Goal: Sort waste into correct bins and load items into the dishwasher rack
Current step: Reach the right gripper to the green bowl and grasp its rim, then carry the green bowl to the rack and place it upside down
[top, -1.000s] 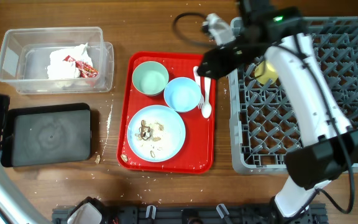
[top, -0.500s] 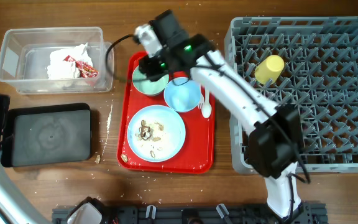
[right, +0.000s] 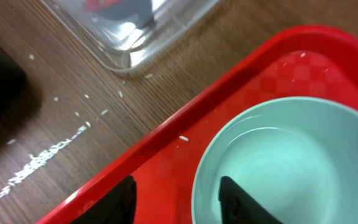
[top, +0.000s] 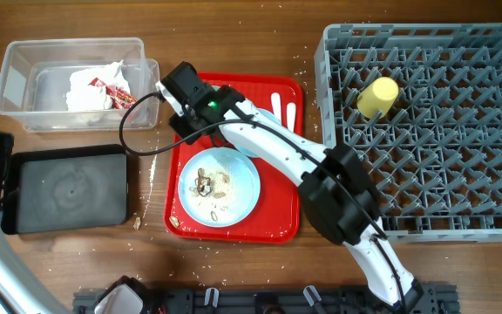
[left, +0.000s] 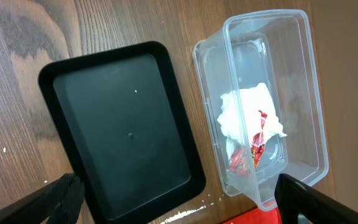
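Your right gripper (right: 182, 198) is spread open astride the rim of the pale green round bowl (right: 291, 162), which sits on the flat red serving tray (right: 166, 158) midway along the wooden counter (top: 234, 35). Your left gripper (left: 182, 204) gapes open near the shallow black rectangular tray (left: 123, 124) by the left edge.

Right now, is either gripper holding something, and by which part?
Nothing is held. The right gripper is open, astride the rim of the round pale green bowl; the left gripper is open and empty.

Tub (top: 17, 78) beside red tray (top: 273, 228) (narrow gap)
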Robot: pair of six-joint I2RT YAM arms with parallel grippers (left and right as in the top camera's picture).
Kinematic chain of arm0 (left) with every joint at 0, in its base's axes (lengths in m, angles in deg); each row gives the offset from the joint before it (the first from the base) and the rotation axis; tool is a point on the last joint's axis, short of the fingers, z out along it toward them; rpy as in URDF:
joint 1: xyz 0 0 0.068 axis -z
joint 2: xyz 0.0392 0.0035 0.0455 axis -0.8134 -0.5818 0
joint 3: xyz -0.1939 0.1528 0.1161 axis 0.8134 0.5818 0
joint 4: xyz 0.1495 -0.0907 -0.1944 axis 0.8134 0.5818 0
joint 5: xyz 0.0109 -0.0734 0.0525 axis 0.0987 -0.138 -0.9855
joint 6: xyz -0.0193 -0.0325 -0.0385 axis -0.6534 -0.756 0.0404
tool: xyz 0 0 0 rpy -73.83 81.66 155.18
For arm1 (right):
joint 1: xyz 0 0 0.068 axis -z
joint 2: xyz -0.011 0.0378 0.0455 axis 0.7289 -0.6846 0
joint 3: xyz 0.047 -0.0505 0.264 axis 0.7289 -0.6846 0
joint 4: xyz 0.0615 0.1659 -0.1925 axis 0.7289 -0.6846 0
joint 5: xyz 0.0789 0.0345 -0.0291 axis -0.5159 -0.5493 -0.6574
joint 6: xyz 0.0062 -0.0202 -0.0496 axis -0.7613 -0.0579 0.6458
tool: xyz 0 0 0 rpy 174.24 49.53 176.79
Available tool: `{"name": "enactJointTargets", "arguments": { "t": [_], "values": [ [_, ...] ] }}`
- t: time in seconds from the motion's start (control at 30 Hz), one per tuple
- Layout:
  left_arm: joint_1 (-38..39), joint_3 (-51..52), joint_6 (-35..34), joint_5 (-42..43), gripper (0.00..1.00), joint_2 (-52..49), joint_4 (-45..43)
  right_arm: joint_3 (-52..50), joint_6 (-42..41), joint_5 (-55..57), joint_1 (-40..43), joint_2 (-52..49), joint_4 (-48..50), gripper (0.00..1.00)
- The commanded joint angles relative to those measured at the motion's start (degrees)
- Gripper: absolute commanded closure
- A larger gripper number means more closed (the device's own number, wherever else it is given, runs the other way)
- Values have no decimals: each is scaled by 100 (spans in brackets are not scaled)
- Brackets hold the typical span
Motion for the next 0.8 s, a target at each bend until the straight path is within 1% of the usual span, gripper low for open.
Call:
{"name": "enactJointTargets", "arguments": {
  "t": [0.0, 0.07, 0.17, 0.27, 0.3, 0.33, 0.5, 0.57, 0.6, 0.67, 0.73, 0.77],
  "values": [
    [-24, 11, -31, 28, 0, 9, 2, 22, 63, 142, 9, -363, 7, 60],
    [-24, 11, -31, 28, 0, 9, 2, 22, 177, 144, 9, -409, -9, 60],
    [-24, 11, -31, 28, 0, 9, 2, 22, 179, 291, 9, -409, -15, 67],
    [-24, 11, -31, 28, 0, 9, 2, 42, 155, 289, 13, -407, -11, 84],
    [-24, 11, -31, 28, 0, 9, 2, 70, 94, 289, 22, -396, -20, 94],
    [-24, 11, -31, 28, 0, 9, 2, 98, 11, 289, 26, -372, -37, 96],
    [-24, 11, -31, 28, 0, 4, 2, 105, -153, 238, 332, 343, -133, 96],
    [-24, 11, -31, 28, 0, 4, 2, 105, -452, 219, 629, 868, -297, 96],
    [-24, 11, -31, 28, 0, 4, 2, 105, -586, 46, 907, 1226, -400, 96],
    [-24, 11, -31, 28, 0, 4, 2, 105, -586, -588, 1495, 1840, -599, 96],
    [-24, 11, -31, 28, 0, 4, 2, 105, -592, -1335, 2284, 2415, -868, 96],
    [-24, 11, -31, 28, 0, 4, 2, 105, -614, -1836, 2883, 2673, -1082, 96]
  ]
}}
